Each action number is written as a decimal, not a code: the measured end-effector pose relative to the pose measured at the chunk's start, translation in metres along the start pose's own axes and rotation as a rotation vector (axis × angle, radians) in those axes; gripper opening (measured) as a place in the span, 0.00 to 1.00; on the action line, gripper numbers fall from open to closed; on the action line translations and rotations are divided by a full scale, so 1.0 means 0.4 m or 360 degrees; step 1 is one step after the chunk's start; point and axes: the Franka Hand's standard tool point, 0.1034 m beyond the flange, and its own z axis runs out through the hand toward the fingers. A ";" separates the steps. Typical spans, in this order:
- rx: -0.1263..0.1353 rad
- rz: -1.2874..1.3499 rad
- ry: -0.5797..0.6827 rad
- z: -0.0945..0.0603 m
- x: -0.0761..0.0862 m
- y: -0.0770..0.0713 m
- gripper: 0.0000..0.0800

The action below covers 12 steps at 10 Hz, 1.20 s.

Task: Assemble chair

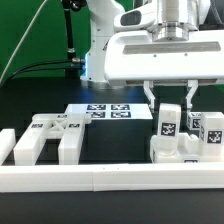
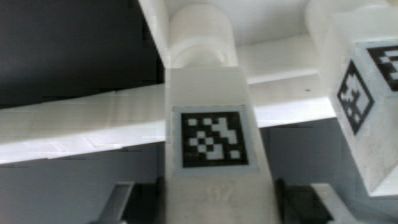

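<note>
Claw is narrowed abt halfway onto a chair leg, 1 finger each side. In wrist view the pads sit flush vs the leg's flanks w/ no gap I can see, so I read it as a grip.

Leg stands upright at the exterior view's right, tag facing the cam. Its foot is among other white chair parts just behind the border wall. A 2nd tagged part stands just beside it, further to the exterior view's right. Prob reason for the spot: wall + neighbours give smth to brace vs, so the leg can be seated square. Whether the foot is already in a socket is hidden, can't tell.

Slotted panel lies flat, well apart at the exterior view's left, on the black worktop. Marker board lies between the 2 groups, further back.

Arm pose: wrist points down at a clear tilt, hand body tilted over the leg, fingers slanted. They grip near the leg's top end, which prob leaves the lower part free for mating.
</note>
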 end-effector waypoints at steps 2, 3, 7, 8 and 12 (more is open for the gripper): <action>0.0001 -0.0001 0.0053 0.002 0.002 -0.002 0.36; 0.0000 0.0009 0.0041 0.001 0.002 -0.001 0.36; -0.0003 0.0007 0.0039 0.001 0.003 0.002 0.58; -0.0003 0.0006 0.0039 0.002 0.003 0.002 0.77; -0.0003 0.0005 0.0039 0.002 0.003 0.002 0.81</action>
